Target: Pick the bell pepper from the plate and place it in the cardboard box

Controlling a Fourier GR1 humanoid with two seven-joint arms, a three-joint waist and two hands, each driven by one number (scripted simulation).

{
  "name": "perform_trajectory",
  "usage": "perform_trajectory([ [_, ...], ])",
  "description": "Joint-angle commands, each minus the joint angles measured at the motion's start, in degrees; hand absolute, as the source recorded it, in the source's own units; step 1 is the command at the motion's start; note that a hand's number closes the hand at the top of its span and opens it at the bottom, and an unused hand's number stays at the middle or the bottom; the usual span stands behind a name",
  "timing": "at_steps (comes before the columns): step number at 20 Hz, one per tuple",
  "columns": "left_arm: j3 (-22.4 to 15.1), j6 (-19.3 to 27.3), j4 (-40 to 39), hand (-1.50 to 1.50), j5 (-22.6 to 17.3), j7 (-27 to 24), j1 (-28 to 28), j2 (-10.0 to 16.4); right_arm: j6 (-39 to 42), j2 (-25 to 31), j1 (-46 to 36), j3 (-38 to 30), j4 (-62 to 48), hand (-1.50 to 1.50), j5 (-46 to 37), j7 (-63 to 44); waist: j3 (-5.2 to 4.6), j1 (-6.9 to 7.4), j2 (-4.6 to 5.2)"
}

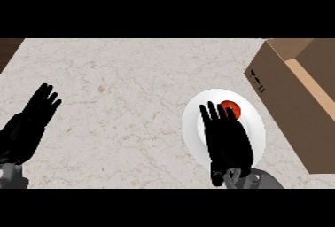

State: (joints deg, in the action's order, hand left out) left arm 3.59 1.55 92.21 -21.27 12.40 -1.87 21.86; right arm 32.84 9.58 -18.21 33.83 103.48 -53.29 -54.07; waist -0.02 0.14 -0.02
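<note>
A red-orange bell pepper [232, 107] lies on the far part of a white plate [193, 119]. My right hand [226, 139] hovers over the plate with its fingers straight, the fingertips reaching the pepper's near left side and hiding part of it. The hand covers much of the plate's middle. The open cardboard box [294, 106] stands just right of the plate, its brown side wall facing me and its opening toward the upper right. My left hand [29, 122] rests open at the left edge, fingers up, far from the plate.
The counter [131, 88] is pale marble. A dark strip of floor or wall [8, 51] shows at the upper left corner. The box runs along the right edge of the view.
</note>
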Motion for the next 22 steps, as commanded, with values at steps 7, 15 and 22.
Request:
perform_trajectory([
  [7, 0.29, -0.97, 0.57, 0.00, 2.50, -0.05, 0.63, -2.99, 4.97, -2.88, -0.42, -4.82, -2.68, -1.50, -4.60, -0.47, 0.01, 0.04, 0.01],
  [15, 4.46, -2.53, 2.64, 0.00, 1.82, 2.29, 1.67, -1.83, 6.51, -4.92, 3.42, -4.46, -5.31, -1.50, -8.48, 0.62, 0.01, 0.05, -0.03],
  [22, 5.65, -5.80, -4.24, 0.00, 4.09, -2.33, -0.29, -3.84, 2.58, -3.65, 5.35, -6.93, -8.30, -1.50, -11.42, 7.10, 0.01, -0.11, 0.02],
])
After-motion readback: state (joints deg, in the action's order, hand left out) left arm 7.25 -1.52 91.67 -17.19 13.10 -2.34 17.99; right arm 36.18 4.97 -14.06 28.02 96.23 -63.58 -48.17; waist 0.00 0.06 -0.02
